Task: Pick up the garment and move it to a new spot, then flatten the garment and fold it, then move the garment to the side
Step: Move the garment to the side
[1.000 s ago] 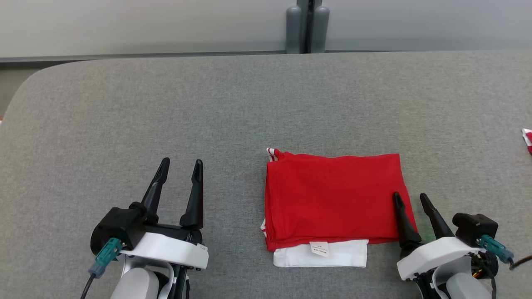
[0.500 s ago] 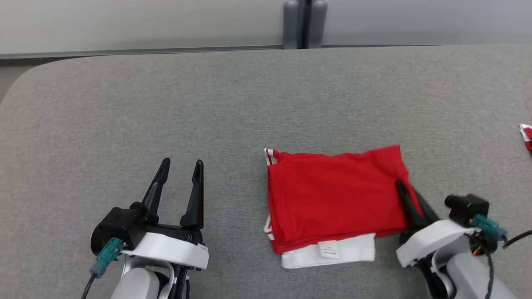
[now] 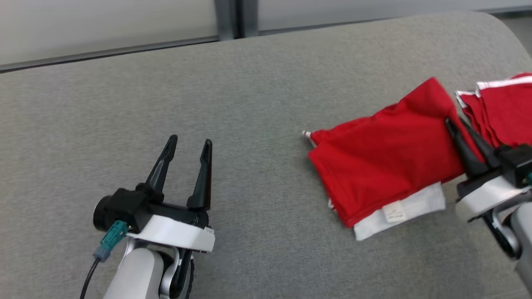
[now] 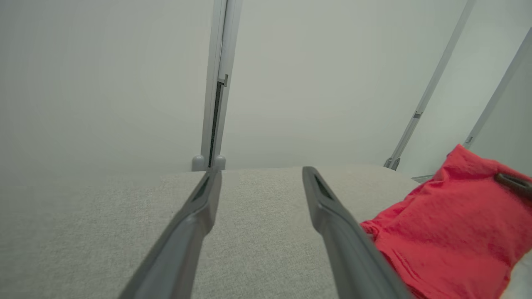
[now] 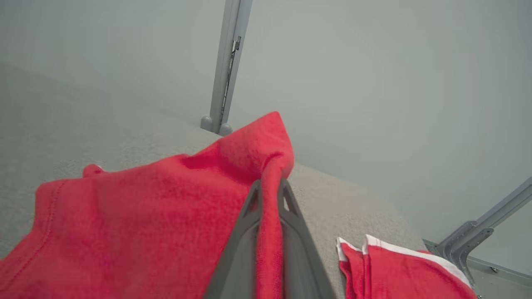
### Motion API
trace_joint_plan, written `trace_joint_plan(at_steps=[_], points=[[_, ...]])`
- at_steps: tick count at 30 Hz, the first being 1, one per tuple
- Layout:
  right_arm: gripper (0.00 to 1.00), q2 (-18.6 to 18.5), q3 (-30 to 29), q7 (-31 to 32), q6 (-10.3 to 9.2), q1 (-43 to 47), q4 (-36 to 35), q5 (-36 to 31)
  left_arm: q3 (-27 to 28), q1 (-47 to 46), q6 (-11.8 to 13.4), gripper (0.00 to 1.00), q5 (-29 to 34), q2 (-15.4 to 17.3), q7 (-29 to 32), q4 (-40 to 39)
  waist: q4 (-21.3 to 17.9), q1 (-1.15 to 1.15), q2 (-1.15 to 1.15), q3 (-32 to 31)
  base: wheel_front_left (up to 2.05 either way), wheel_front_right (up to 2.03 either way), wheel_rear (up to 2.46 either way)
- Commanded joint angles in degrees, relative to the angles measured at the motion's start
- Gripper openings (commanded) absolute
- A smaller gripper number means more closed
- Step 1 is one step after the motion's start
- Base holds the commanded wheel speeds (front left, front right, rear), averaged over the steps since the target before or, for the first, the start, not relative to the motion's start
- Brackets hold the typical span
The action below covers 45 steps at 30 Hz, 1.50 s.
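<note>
Grey felt-ish tabletop [image 3: 266, 83], matte with rounded corners, runs up to a pale wall. On its right half sits the folded red knit garment with a white band [image 3: 382, 162]. Its far right corner is tented up because the right gripper [image 3: 455, 122] is pinched tight on it. My guess is that's the grip for sliding it aside, toward the stack of red, white-trimmed clothes [image 3: 503, 108] at the right edge. The left gripper [image 3: 190, 140] idles at the near left, spread wide and holding nothing. A small white label [image 3: 394, 211] shows on the garment's near edge.
</note>
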Motion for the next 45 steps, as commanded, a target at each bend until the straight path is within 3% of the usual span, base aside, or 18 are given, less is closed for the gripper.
trace_joint_plan(at_steps=[1,9,16,22,29,36,37,45], points=[[0.0,-0.8,0.5,0.0,-0.03,-1.2,-0.3,0.4,-0.1,-1.1,-0.2,1.0,0.7,0.2,-0.1,-0.3,-2.9,0.0,0.0,2.7,0.0,0.0,0.0],[0.0,-10.5,2.2,0.0,-0.06,-9.6,1.2,-0.9,-2.1,-7.1,-1.0,1.0,3.7,0.2,-0.1,-1.3,-7.9,0.0,0.0,9.3,0.0,0.0,0.0],[0.0,-14.4,-4.7,0.0,-0.06,-15.0,6.5,-3.1,-2.6,-11.5,-1.8,1.0,6.6,0.3,-0.1,-2.0,-9.5,0.0,0.0,15.1,0.0,0.0,0.0],[0.0,-15.3,-10.1,0.0,-0.06,-17.4,11.6,-5.4,-2.7,-14.0,-2.3,1.0,7.9,0.3,-0.1,-2.6,-9.4,0.0,0.0,18.8,0.0,0.0,0.0],[0.0,-15.3,-15.4,0.0,-0.06,-17.3,11.7,-8.6,-2.4,-15.2,-2.5,1.0,8.8,0.3,-0.1,-2.4,-8.9,0.0,0.0,21.2,0.0,0.0,0.0],[0.0,-13.0,-19.7,0.0,-0.06,-16.9,17.9,-9.6,-2.0,-14.8,-2.7,1.0,9.4,0.4,0.0,-1.6,-9.0,0.0,0.0,21.9,0.0,0.0,0.0],[1.0,-12.6,-20.2,0.0,-0.06,-17.5,19.7,-9.6,-2.0,-14.8,-2.8,1.0,9.3,0.4,0.0,-1.5,-9.0,0.0,0.0,21.8,0.0,0.0,0.0],[1.0,-11.3,-20.4,0.0,-0.06,-18.5,17.2,-8.6,-2.7,-15.0,-2.5,1.0,7.8,0.3,0.0,-0.8,-8.4,0.0,0.0,20.0,0.0,0.0,0.0]])
